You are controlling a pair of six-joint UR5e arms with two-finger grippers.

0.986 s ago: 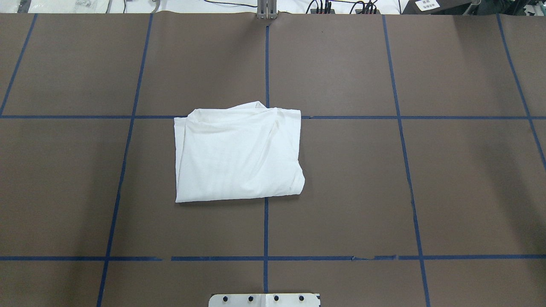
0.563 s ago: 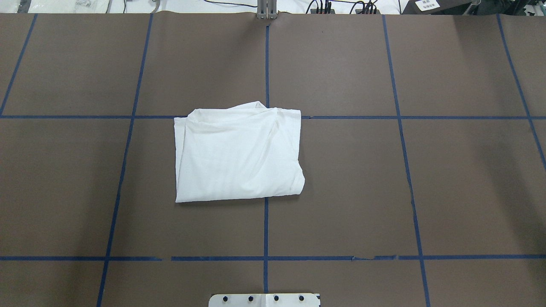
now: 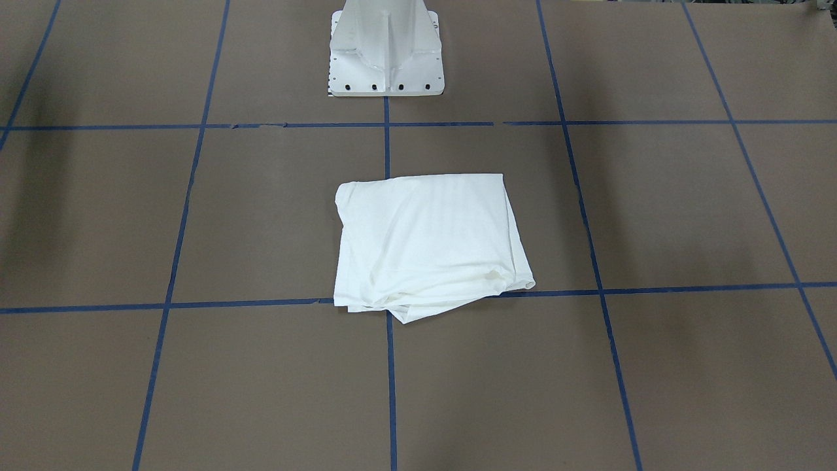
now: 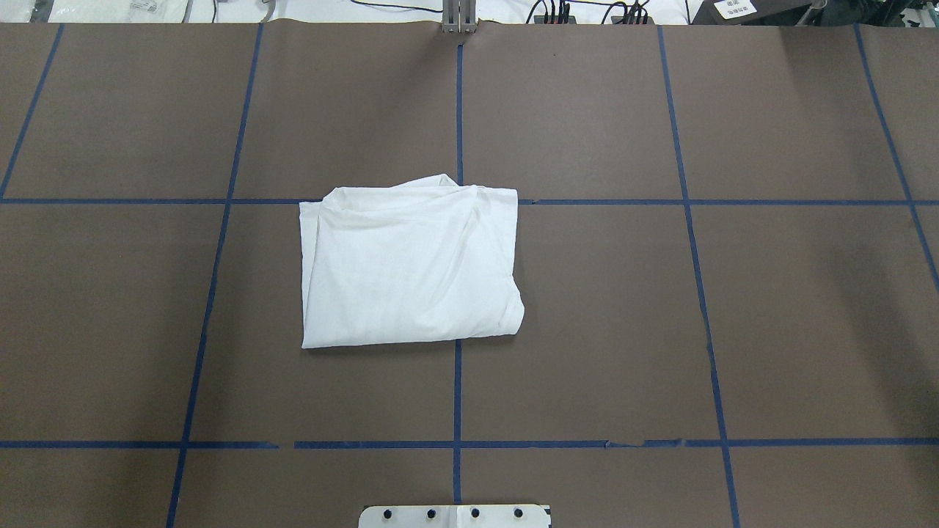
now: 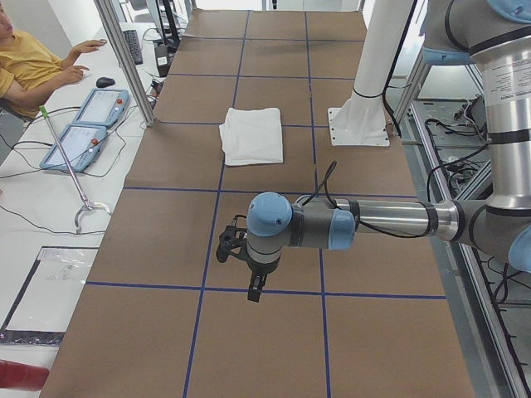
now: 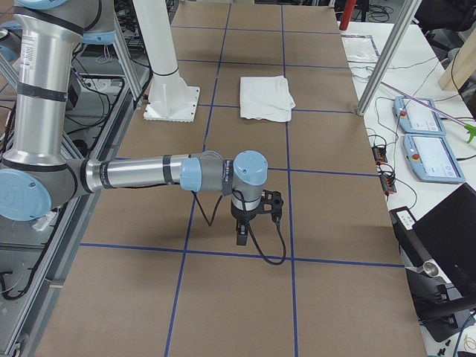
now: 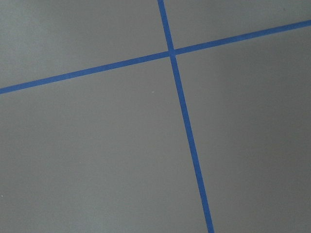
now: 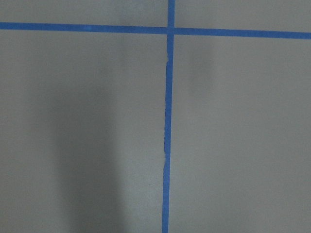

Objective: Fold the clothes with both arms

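Two things filled most of the views: the wide table under brown paper (image 4: 660,330), gridded with blue tape lines (image 4: 457,389), and the silver-grey jointed arms with light-blue caps, the left arm (image 5: 365,220) and the right arm (image 6: 149,172), each stretched low over its own end of the table. Between their bases stood the white metal pedestal (image 3: 386,52).

Out in front of the pedestal, near the table's middle, lay the white T-shirt (image 4: 411,271), folded into a rough rectangle. It straddled the centre tape line, mostly on the robot's left. Its near edge ran straight, while its far edge was rumpled, with loose layers showing.

The shirt looked light, soft and limp. Its layers would likely slide apart unless pinched together, so the corners of one edge seemed the best holds.

Bare paper surrounded it on every side, giving ample room.

The left gripper (image 5: 255,290) and the right gripper (image 6: 242,234) pointed down over bare paper, well apart from the shirt. I cannot tell how their jaws stood.
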